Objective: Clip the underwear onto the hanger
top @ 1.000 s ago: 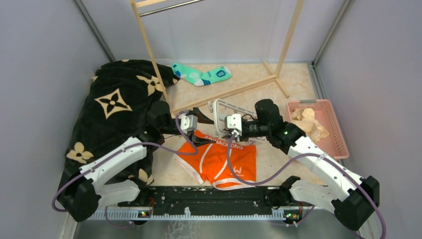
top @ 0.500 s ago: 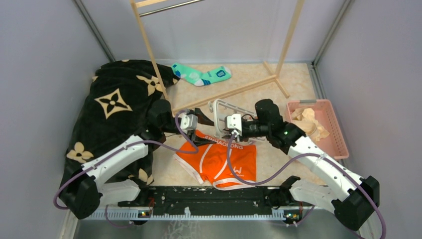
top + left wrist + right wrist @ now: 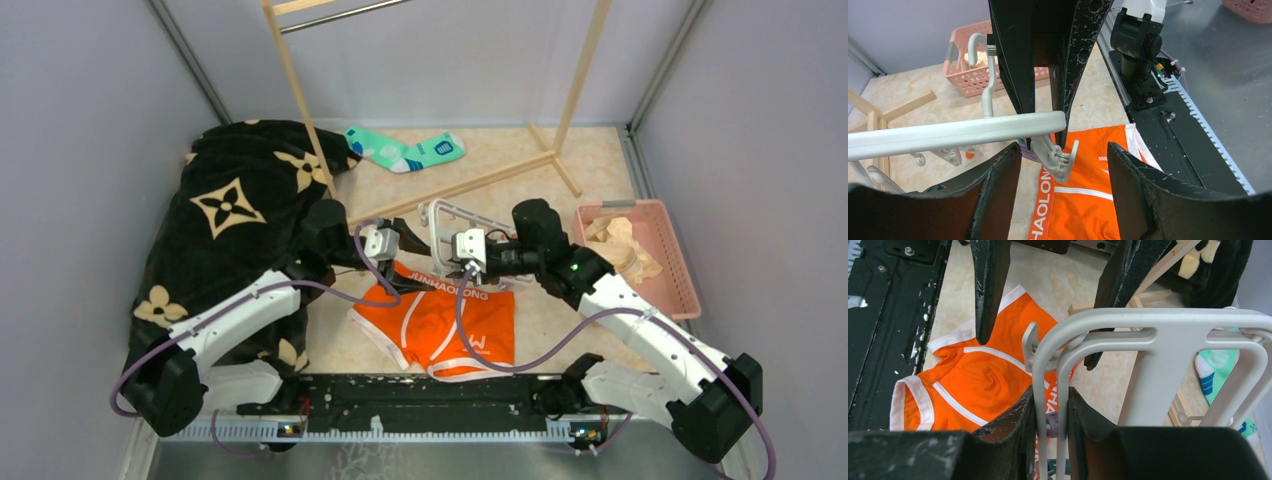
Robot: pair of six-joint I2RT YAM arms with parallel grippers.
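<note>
At table centre: right gripper [image 3: 1052, 407] pinched onto white plastic rectangular-frame hanger [image 3: 1158, 317]; left gripper [image 3: 1063, 150] spread, framing pale dangling clip [image 3: 1057, 159] at hanger corner; bright orange white-trimmed underwear [image 3: 440, 325] flat on beige tabletop [image 3: 500, 150] beneath both.

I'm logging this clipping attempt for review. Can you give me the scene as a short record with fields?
right gripper: shut on the hanger frame
left gripper: open, its fingers either side of a hanging clip
underwear: flat on the table, below that clip
clipped: not yet, as far as visible
</note>
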